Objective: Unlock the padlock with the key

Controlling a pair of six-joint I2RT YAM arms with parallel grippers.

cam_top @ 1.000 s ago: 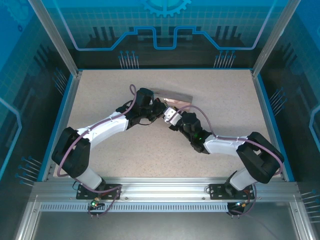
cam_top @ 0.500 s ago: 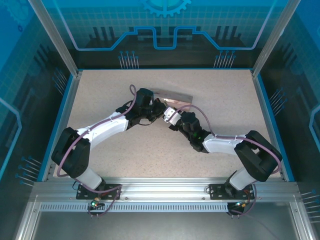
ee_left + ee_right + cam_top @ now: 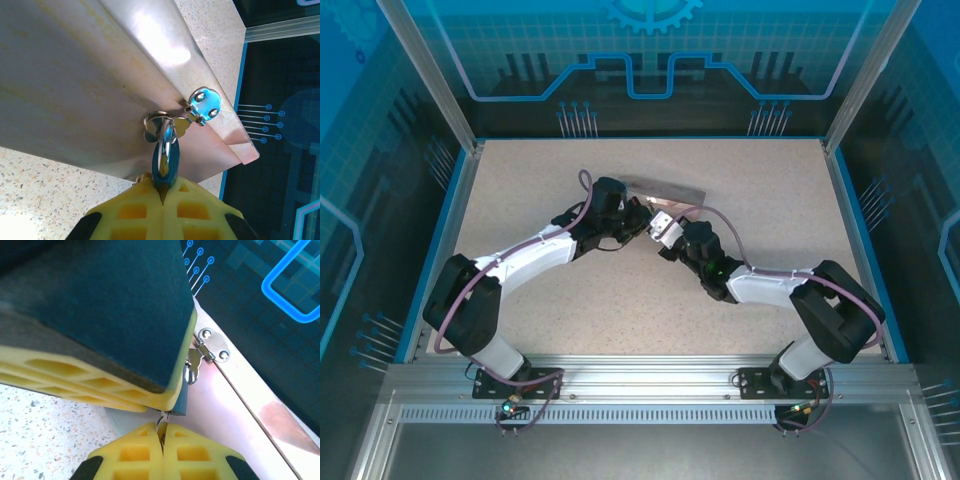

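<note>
Top view: the right gripper [image 3: 658, 228] has edged in toward the left gripper [image 3: 638, 222] at the tin [image 3: 672, 190] and closed.

Left wrist: jaws clenched on the padlock [image 3: 164, 162], which hangs from the hasp [image 3: 204, 104]. Tin lid shut, contents unseen.

Right wrist: jaws pinch a small metal piece, probably the key [image 3: 161, 420], just below the padlock. Turning the key looks next.

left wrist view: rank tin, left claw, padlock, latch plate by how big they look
1. tin
2. left claw, though it is nearest the camera, which inflates it
3. padlock and latch plate look about alike, so unranked
</note>
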